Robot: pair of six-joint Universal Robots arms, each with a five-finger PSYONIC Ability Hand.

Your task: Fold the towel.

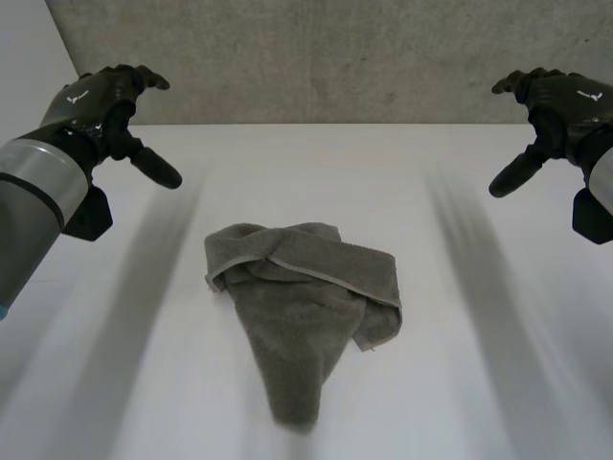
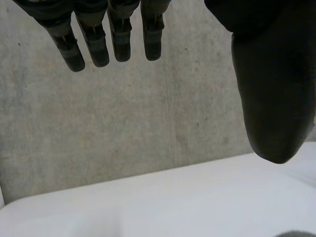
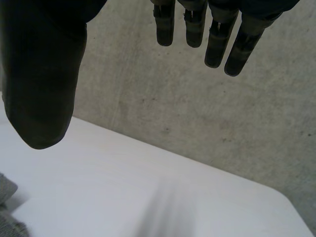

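A grey towel (image 1: 302, 307) lies crumpled in a rough heap on the white table (image 1: 498, 383), with one end trailing toward the front edge. My left hand (image 1: 107, 105) hovers high at the far left, open, fingers (image 2: 94, 42) straight and thumb (image 2: 276, 98) spread, holding nothing. My right hand (image 1: 556, 101) mirrors it at the far right, open and empty, with straight fingers (image 3: 217, 42) and the thumb (image 3: 42, 84) apart. Both hands are well away from the towel. A bit of the towel (image 3: 6, 207) shows below the right thumb.
A grey concrete wall (image 1: 326, 57) runs behind the table's far edge. White tabletop (image 2: 173, 207) stretches on both sides of the towel.
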